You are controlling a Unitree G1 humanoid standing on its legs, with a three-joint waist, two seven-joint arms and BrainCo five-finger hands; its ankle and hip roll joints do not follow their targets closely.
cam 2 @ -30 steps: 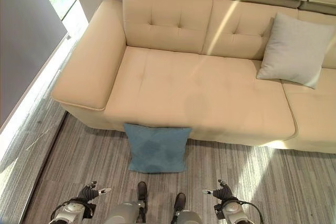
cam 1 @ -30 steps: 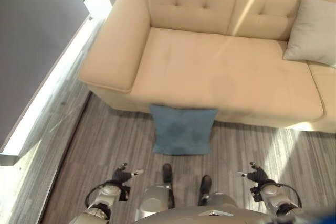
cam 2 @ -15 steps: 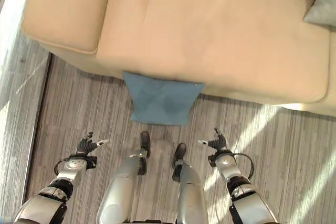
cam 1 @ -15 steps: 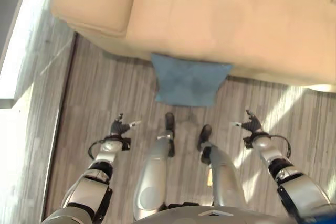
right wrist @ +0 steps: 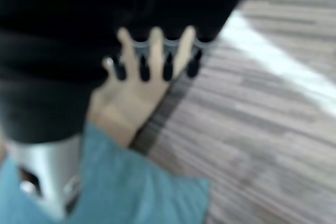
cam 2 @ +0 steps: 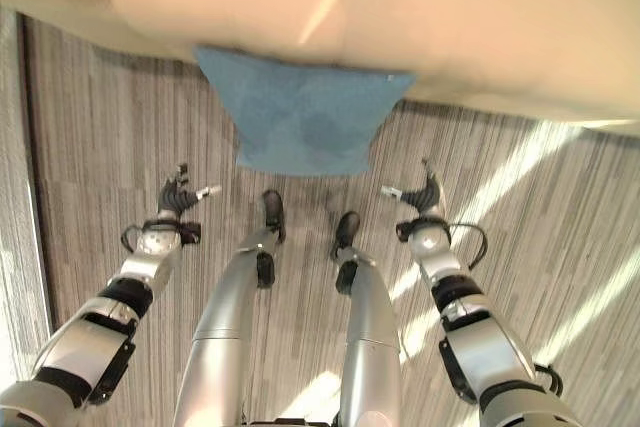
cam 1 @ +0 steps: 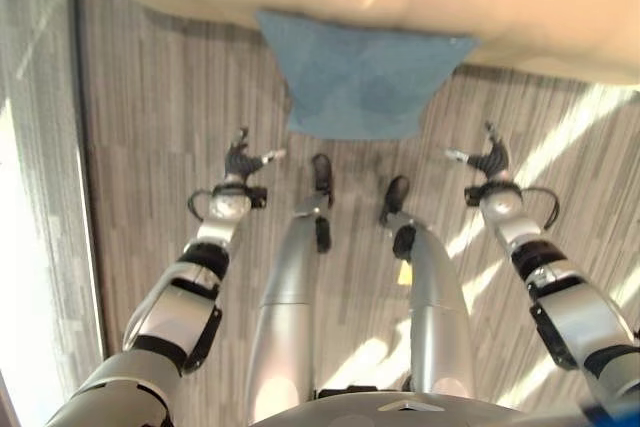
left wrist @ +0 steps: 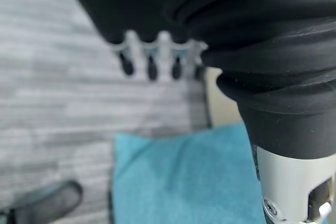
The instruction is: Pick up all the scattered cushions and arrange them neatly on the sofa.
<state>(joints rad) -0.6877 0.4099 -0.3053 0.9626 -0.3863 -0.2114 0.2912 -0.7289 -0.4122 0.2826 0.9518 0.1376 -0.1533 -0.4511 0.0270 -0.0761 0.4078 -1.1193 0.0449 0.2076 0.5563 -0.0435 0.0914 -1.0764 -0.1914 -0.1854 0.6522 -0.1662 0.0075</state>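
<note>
Square blue fabric cushion propped on grey wood-plank floor against beige upholstered sofa; left hand and right hand spread wide, empty.

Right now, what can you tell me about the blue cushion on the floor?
The blue cushion is a square, soft-looking pillow in plain teal-blue fabric with no pattern to be seen. It stands tilted on the grey wood-look floor, its upper edge leaning against the front of the beige sofa, its lower edge on the floor just ahead of the robot. Nothing else touches it: the left hand and the right hand hang open on either side, both short of it.
</note>
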